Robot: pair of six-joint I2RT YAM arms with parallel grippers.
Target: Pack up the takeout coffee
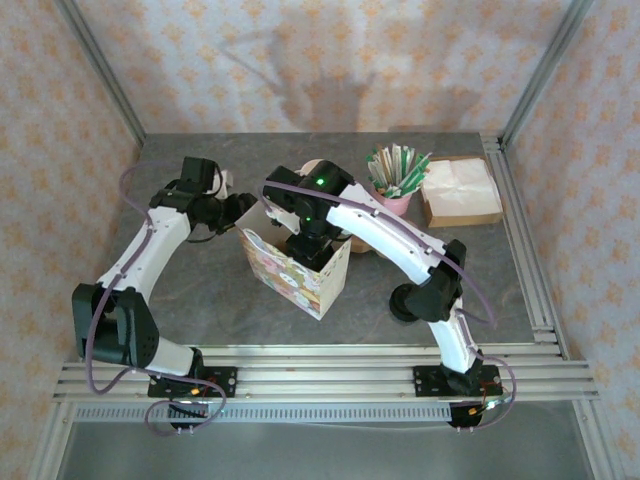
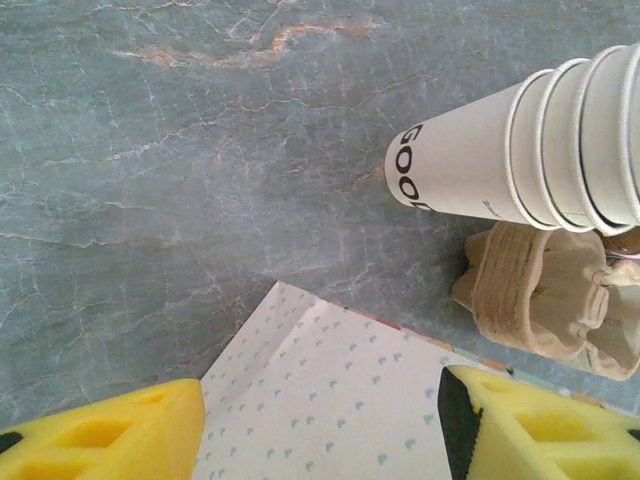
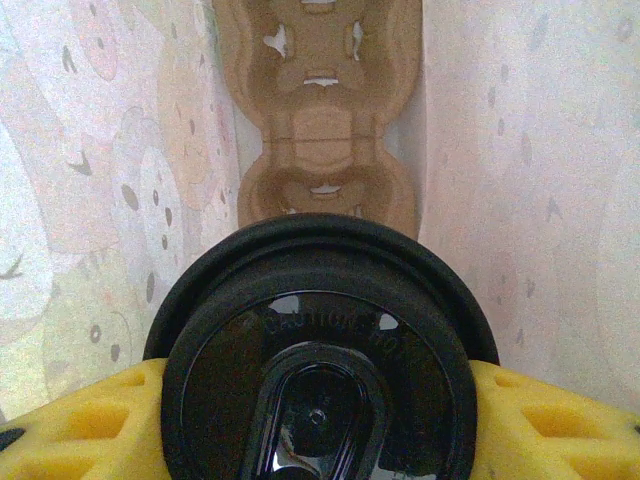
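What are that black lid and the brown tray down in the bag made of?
The takeout coffee lid looks like glossy moulded plastic: it catches reflections and carries raised lettering. The tray looks like matte pressed paper pulp, tan and slightly fibrous, though cardboard is possible.

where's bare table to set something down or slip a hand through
Bare table lies between the left arm and the gift bag, and right of the right arm, in front of the napkins. Crowded along the back: cup stack, bag, pink cup of sachets. The takeout coffee is inside the bag.
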